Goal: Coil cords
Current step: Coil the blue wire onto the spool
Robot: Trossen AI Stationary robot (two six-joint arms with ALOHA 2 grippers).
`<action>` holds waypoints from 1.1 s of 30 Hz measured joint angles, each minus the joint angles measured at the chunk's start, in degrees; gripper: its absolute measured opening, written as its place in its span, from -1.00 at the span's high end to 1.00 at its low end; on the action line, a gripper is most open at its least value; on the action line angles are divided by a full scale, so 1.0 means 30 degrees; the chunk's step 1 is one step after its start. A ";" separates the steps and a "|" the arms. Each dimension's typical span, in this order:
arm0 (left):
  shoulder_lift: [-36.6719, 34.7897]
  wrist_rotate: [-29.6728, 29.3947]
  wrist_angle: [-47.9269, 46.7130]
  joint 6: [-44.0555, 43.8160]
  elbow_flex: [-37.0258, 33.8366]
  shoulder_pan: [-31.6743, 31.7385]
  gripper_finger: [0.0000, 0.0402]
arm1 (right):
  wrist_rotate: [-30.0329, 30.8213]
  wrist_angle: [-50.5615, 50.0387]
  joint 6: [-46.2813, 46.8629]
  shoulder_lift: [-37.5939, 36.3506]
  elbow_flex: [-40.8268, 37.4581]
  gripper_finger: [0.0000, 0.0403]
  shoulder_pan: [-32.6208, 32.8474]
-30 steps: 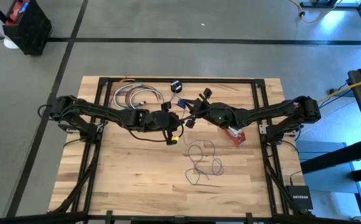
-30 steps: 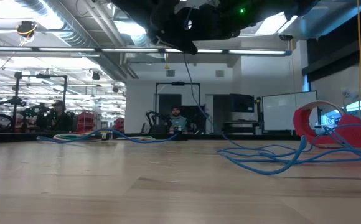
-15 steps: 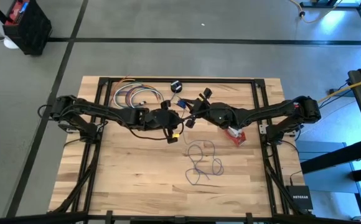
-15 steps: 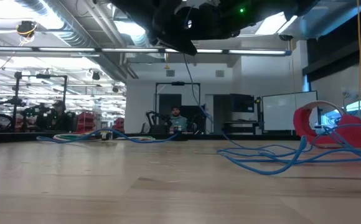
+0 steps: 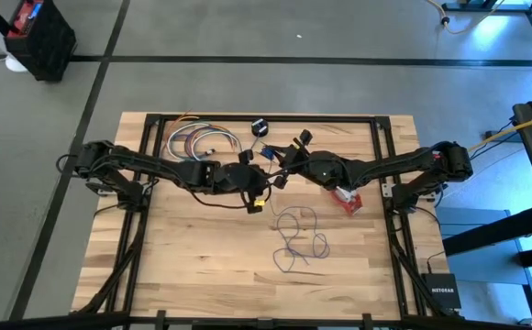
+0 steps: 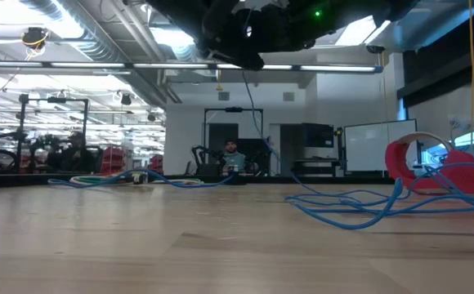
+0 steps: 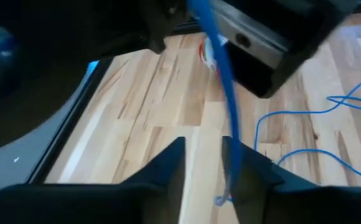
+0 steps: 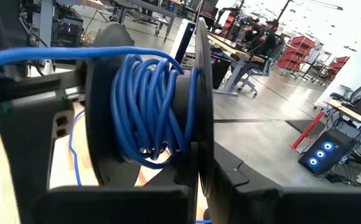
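Both arms meet above the table's middle. My right gripper [image 5: 280,176] is shut on a black round spool [image 8: 149,99] wound with the thin blue cord [image 8: 146,112]. From the spool the cord [image 7: 225,106] runs down between the parted fingers of my open left gripper [image 7: 204,177], close to one finger's inner side. It hangs on to the table [image 6: 252,102]. The rest of the cord lies in loose loops [image 5: 298,238] on the wood near the middle. A red-and-white roll-like thing [image 5: 347,200] lies on the table under the right arm. My left gripper stands open around the hanging cord [image 7: 229,155]. The cord runs along one finger's inner side, and I cannot tell whether it touches. My right gripper pinches the spool's thin outer disc [image 8: 197,155] between its two fingers, edge-on. The fingers come nearly level, and the spool is clear of the table with the cord wound on its core.
A flat coil of coloured cords [image 5: 197,142] and a small black round thing [image 5: 260,126] lie at the far middle of the table. Black frame rails [image 5: 138,238] run along the table's left and right sides. Bare wood [image 5: 193,266] lies at the near left.
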 joint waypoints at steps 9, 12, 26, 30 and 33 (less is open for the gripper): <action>-0.0379 -0.0036 -0.0762 -0.0466 0.0004 -0.0237 0.33 | 0.0000 -0.0013 -0.0007 0.0006 0.0000 0.91 0.0000; -0.0364 0.0000 -0.0837 -0.0217 0.0004 -0.0351 0.34 | 0.0000 -0.0018 -0.0007 0.0006 0.0000 0.91 0.0007; -0.0662 -0.0013 -0.3544 -0.0615 0.0907 -0.0621 0.35 | 0.0000 0.0015 -0.0501 0.0007 0.0000 0.91 -0.0015; -0.0655 -0.0026 -0.3318 -0.0610 0.0907 -0.0510 0.35 | 0.0000 0.0007 -0.0499 0.0007 0.0000 0.91 0.0000; -0.0655 -0.0058 -0.2941 -0.0189 0.0907 -0.0510 0.46 | 0.0000 0.0007 -0.0495 0.0007 0.0000 0.91 0.0007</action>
